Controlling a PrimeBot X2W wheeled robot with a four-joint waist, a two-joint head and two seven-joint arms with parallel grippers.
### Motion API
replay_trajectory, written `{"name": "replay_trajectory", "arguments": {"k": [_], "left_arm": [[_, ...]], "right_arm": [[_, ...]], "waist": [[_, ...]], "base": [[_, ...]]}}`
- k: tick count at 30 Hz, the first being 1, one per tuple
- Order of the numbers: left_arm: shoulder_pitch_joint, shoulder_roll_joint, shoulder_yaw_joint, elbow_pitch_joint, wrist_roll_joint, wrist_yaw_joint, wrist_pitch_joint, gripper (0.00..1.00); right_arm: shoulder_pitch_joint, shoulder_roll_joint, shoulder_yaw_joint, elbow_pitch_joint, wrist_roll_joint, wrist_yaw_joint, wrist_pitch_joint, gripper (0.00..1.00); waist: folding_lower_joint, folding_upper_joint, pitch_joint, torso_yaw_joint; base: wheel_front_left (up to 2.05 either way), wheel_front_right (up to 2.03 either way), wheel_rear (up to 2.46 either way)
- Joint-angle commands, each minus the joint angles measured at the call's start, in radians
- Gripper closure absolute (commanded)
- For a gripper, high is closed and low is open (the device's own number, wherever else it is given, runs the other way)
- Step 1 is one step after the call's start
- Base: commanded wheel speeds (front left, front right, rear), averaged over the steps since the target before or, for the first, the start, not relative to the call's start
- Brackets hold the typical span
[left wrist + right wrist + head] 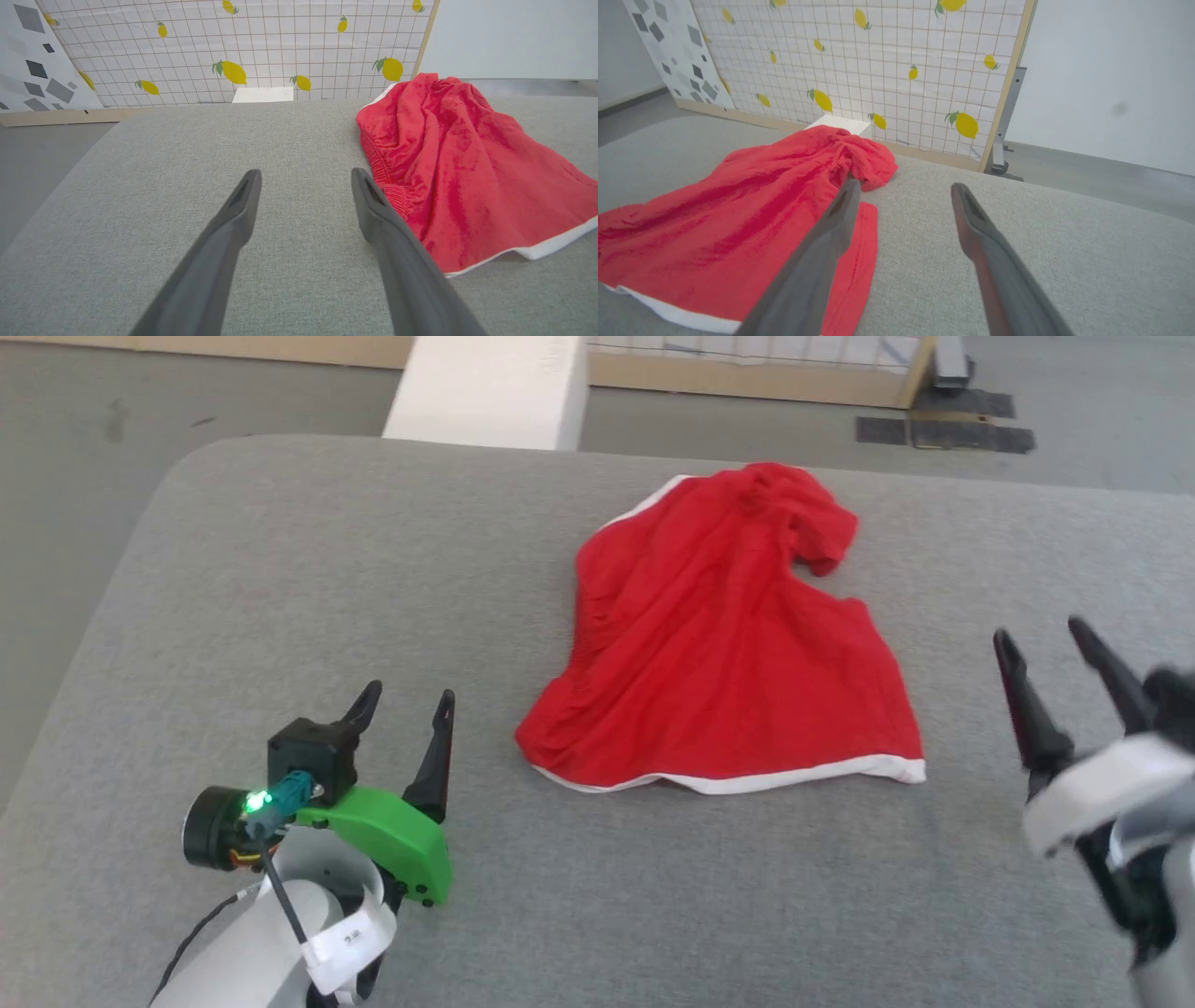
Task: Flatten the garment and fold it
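Bright even light, soft shadows; right hand (1037,629) blurred

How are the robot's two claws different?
The left claw has a green cover; the right claw has pale casing. The left claw sits left of the red shorts, the right claw on their right. Both are open and empty, with dark fingers.

left gripper (407,702) spread, right gripper (1041,639) spread
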Motion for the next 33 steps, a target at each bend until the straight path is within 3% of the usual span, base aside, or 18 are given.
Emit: {"name": "replay_trajectory", "arguments": {"k": [1, 7, 11, 17, 19, 29, 33], "left_arm": [[0.016, 0.007, 0.006, -0.001, -0.016, 0.005, -0.003, 0.0], [0.028, 0.02, -0.002, -0.009, -0.036, -0.011, 0.025, 0.0], [0.008, 0.05, -0.037, -0.021, -0.062, -0.06, 0.13, 0.0], [-0.085, 0.115, -0.095, -0.042, -0.104, -0.146, 0.372, 0.0], [-0.121, 0.131, -0.097, -0.039, -0.104, -0.156, 0.417, 0.0], [-0.191, 0.138, -0.11, 0.005, -0.1, -0.184, 0.478, 0.0], [-0.196, 0.137, -0.126, 0.031, -0.088, -0.171, 0.507, 0.0]], "right_arm": [[0.043, 0.042, -0.033, -0.054, -0.03, -0.002, 0.011, 0.0], [0.205, 0.187, -0.128, -0.272, -0.138, -0.002, 0.095, 0.0], [0.269, 0.244, -0.159, -0.362, -0.181, -0.002, 0.141, 0.0], [0.289, 0.275, -0.182, -0.426, -0.208, -0.002, 0.164, 0.0], [0.285, 0.28, -0.184, -0.433, -0.211, -0.002, 0.165, 0.0], [0.264, 0.294, -0.182, -0.431, -0.227, -0.002, 0.162, 0.0], [0.26, 0.297, -0.182, -0.43, -0.232, -0.002, 0.164, 0.0]], "waist": [[0.0001, 0.0, 0.003, -0.024], [0.0001, 0.0, 0.024, -0.047], [0.0001, 0.0, 0.053, -0.068], [0.0001, 0.0, 0.11, -0.101], [0.0001, 0.0, 0.126, -0.111], [0.0001, 0.0, 0.172, -0.135], [0.0001, 0.0, 0.184, -0.135]], "base": [[0.0, 0.0, 0.0], [0.0, 0.0, 0.0], [0.0, 0.0, 0.0], [0.0, 0.0, 0.0], [0.0, 0.0, 0.0], [0.0, 0.0, 0.0], [0.0, 0.0, 0.0]]}}
